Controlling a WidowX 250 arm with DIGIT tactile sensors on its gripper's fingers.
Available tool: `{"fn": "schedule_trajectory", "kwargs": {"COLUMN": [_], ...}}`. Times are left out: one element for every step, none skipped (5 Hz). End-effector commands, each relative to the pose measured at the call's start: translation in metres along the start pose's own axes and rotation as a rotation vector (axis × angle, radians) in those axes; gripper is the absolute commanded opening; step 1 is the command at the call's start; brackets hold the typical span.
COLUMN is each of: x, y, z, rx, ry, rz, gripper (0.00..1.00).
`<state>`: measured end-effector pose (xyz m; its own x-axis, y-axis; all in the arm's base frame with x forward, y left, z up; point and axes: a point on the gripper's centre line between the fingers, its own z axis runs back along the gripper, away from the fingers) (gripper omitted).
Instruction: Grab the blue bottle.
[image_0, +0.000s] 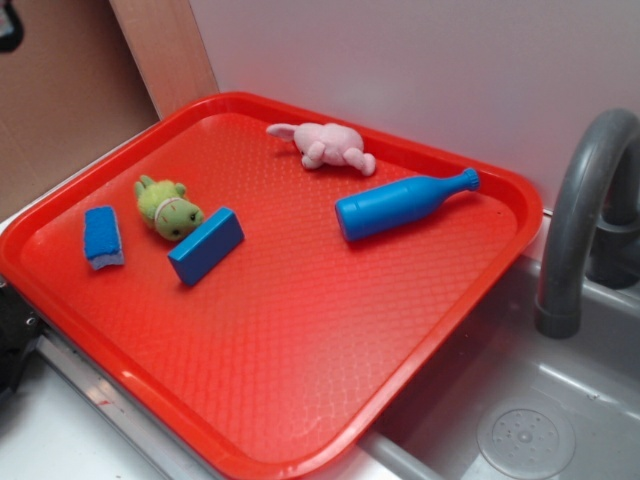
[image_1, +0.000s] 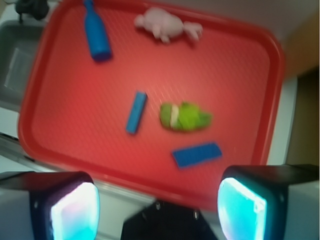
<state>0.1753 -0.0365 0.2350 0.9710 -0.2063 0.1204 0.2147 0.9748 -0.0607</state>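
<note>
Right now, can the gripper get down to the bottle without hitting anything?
Probably yes. The bottle lies on its side on the tray with bare tray all around it; the pink toy is nearest but apart. The gripper is open, well back at the tray's opposite edge.

We're looking at a toy/mock kitchen setup, prob a lab rig. Grey plastic sink basin w/ moulded drain disc and grey curved faucet on the right. Red textured tray sits on the counter beside the sink, overhanging it a bit. Plain white wall behind, cardboard panel at back left.
</note>
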Motion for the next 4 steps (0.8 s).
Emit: {"fn": "schedule_trajectory", "kwargs": {"x": [0.058, 0.074, 0.084, 0.1], "y": [-0.038, -0.059, -0.072, -0.083], "z": [-0.001, -0.031, -0.064, -0.095], "rx": [-0.027, -0.1, -0.081, -0.065], "ry": [-0.081, -0.069, -0.008, 0.036], "rz": [-0.105, -0.203, -0.216, -0.224], "gripper": [1.0, 1.0, 1.0, 1.0]}}
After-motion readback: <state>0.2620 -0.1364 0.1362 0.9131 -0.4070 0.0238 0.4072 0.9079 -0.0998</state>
